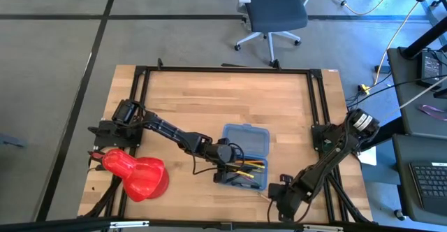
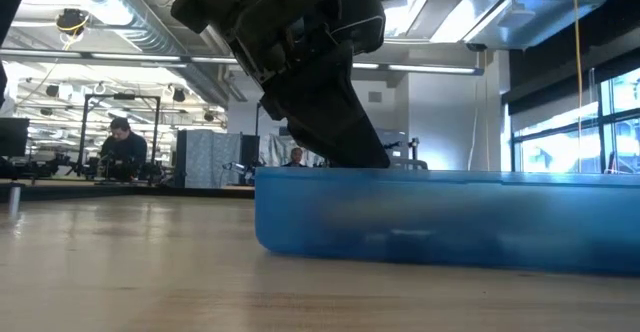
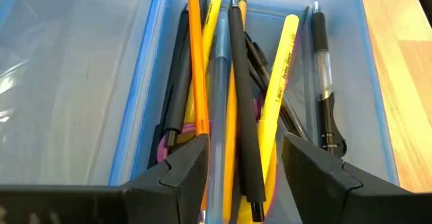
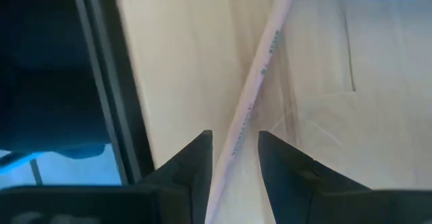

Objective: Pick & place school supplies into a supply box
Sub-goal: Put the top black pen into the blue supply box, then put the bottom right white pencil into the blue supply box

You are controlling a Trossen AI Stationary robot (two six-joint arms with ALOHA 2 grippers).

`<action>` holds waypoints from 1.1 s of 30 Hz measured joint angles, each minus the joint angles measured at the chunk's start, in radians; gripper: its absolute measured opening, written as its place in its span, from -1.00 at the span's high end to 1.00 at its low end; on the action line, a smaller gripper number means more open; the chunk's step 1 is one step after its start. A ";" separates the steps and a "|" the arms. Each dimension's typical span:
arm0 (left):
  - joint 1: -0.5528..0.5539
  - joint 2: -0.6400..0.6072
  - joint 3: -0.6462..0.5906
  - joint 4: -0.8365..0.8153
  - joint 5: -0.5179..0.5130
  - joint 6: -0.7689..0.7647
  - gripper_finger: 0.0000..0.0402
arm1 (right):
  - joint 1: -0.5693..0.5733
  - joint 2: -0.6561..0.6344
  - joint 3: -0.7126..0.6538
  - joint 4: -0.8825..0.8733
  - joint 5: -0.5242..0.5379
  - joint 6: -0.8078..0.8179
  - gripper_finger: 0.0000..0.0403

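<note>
The blue supply box (image 1: 246,148) lies open on the table. Its near half (image 3: 374,82) holds several pens and pencils: an orange pencil (image 3: 196,62), a yellow pencil (image 3: 280,69), a black pen (image 3: 239,96) and a clear-barrelled pen (image 3: 322,69). They lie on the purple-handled scissors (image 3: 162,153). My left gripper (image 3: 243,177) hangs open just above them, slanting down into that half (image 1: 229,165). A plain wood pencil (image 4: 260,69) lies flat on the table by the near edge. My right gripper (image 4: 235,173) is open, one finger on either side of it (image 1: 282,190).
A big glossy red blob (image 1: 136,175) sits at the near left. Black frame rails (image 1: 223,69) run round the table's edge, and one (image 4: 101,82) passes close beside my right gripper. The box's far half (image 3: 61,69) holds nothing. Bare wood lies toward the far edge (image 1: 209,99).
</note>
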 joint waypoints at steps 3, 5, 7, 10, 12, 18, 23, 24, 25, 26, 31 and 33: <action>0.000 0.000 0.000 -0.001 0.000 -0.002 0.12 | 0.000 0.013 0.000 0.003 0.005 0.024 0.38; 0.000 0.000 0.000 -0.001 0.000 -0.002 0.13 | 0.000 0.025 0.000 0.003 0.005 0.024 0.38; 0.000 0.000 0.000 -0.001 0.000 -0.002 0.14 | 0.000 0.033 0.001 0.003 0.006 0.023 0.38; 0.000 0.000 0.000 -0.004 0.001 -0.003 0.13 | 0.000 0.045 0.005 -0.001 0.008 0.020 0.39; 0.000 0.000 0.000 -0.005 0.001 -0.007 0.12 | 0.000 0.059 0.006 -0.004 0.008 0.018 0.40; 0.000 0.000 0.000 -0.005 0.001 -0.010 0.13 | 0.000 0.083 0.011 -0.071 0.014 0.017 0.56; 0.000 0.000 0.000 -0.007 -0.001 -0.010 0.13 | -0.002 0.085 0.011 -0.087 0.018 -0.032 0.73; 0.000 0.000 0.000 -0.007 -0.001 -0.010 0.13 | -0.002 0.085 0.011 -0.087 0.017 -0.046 0.76; 0.000 0.000 0.000 -0.007 -0.001 -0.010 0.12 | -0.001 0.085 0.011 -0.087 0.019 -0.057 0.79; 0.000 0.000 0.000 -0.007 -0.001 -0.010 0.12 | -0.001 0.085 0.011 -0.087 0.024 -0.060 0.82; 0.000 0.000 0.000 -0.008 -0.001 -0.010 0.14 | 0.000 0.085 0.010 -0.083 0.054 -0.122 0.87; 0.000 0.000 0.000 -0.008 -0.001 -0.010 0.15 | 0.001 0.085 0.010 -0.082 0.062 -0.155 0.86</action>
